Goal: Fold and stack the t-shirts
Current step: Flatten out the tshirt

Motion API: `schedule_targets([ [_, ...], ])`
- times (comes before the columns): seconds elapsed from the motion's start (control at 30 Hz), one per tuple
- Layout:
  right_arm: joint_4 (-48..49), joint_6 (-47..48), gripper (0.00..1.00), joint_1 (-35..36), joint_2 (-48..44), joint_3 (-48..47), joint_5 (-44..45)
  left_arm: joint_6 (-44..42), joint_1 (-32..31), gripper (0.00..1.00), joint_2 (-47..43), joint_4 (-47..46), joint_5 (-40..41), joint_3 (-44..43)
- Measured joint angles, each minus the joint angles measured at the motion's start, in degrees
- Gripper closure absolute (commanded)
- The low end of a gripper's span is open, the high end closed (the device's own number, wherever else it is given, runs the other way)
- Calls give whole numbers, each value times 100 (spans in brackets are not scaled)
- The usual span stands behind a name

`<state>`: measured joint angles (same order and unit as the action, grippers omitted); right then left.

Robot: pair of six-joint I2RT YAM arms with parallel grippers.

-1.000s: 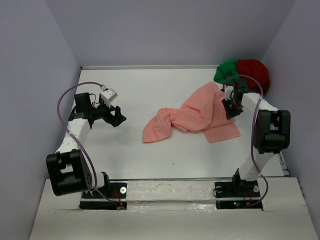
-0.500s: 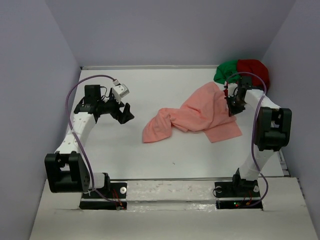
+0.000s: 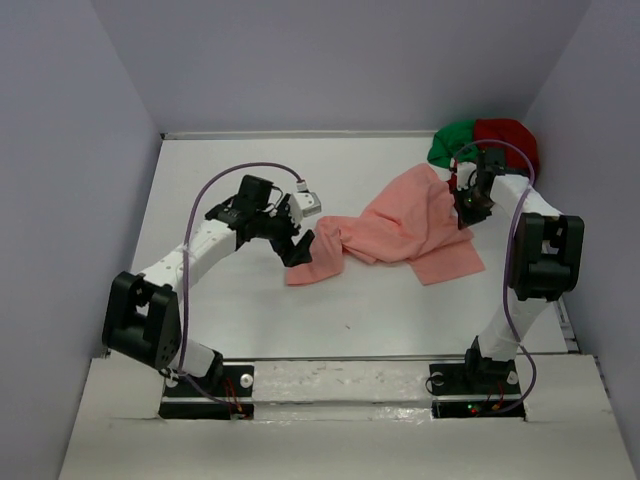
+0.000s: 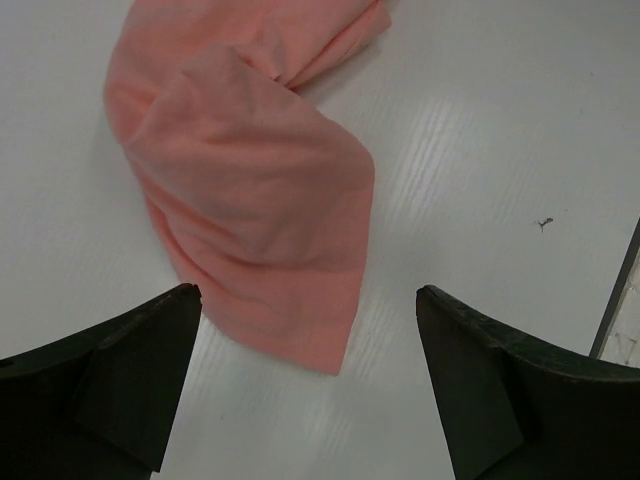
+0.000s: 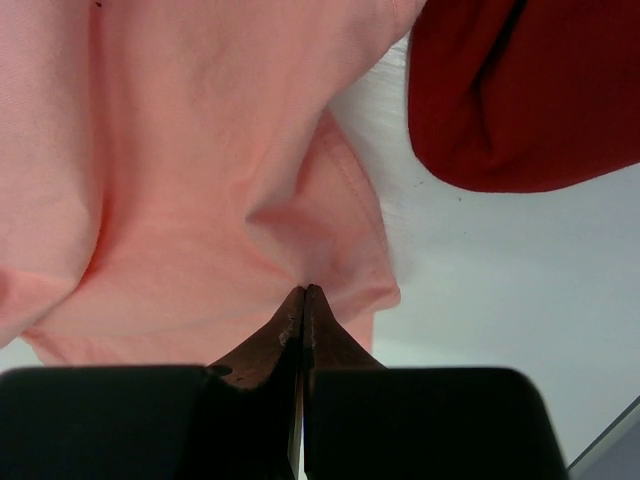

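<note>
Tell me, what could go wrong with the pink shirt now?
The right gripper pinches only a small pucker of the pink shirt, so the cloth might slip out if pulled. The dark red shirt lies close beside that pinch and could get dragged along. The left gripper is open above the shirt's bunched end, so it might grab several layers at once.

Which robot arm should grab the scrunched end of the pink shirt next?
Left. The left end effector, open, hovers right over that end of the pink shirt; the right end effector is shut on the shirt's far edge beside the red shirt.
</note>
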<state>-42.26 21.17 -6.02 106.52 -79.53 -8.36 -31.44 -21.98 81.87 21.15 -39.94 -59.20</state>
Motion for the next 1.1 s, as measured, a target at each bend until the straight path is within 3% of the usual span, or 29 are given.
schedule_targets([
  [0.07, -33, -2, 100, 0, 0, -35, -7, 94, -321, 2, 155, -131, 238, 0],
  [0.13, -50, 0, 100, 0, 0, -37, -4, 188, -590, 6, 302, -251, 393, -4],
  [0.17, -70, 0, 100, 0, 0, -37, -4, 229, -684, 14, 400, -275, 455, -35],
  [0.37, -92, -13, 100, 0, 0, -37, -59, 398, -1025, 27, 1342, -343, 1036, -651],
  [0.67, -125, -13, 100, 0, -2, -37, -144, 691, -1534, 37, 2129, -343, 2452, -929],
  [0.8, -127, -13, 100, 0, -2, -37, -177, 780, -1639, 64, 2225, -372, 2966, -929],
  [0.83, -127, -13, 100, 0, -2, -37, -184, 787, -1661, 83, 2238, -372, 3058, -929],
  [0.87, -127, -13, 100, 0, -2, -37, -197, 804, -1703, 95, 2262, -376, 3156, -929],
  [0.9, -129, -13, 100, 0, -2, -37, -205, 787, -1742, 100, 2280, -376, 3250, -929],
  [1.1, -129, -11, 100, 0, -2, -37, -238, 796, -1912, 100, 2328, -376, 3676, -929],
])
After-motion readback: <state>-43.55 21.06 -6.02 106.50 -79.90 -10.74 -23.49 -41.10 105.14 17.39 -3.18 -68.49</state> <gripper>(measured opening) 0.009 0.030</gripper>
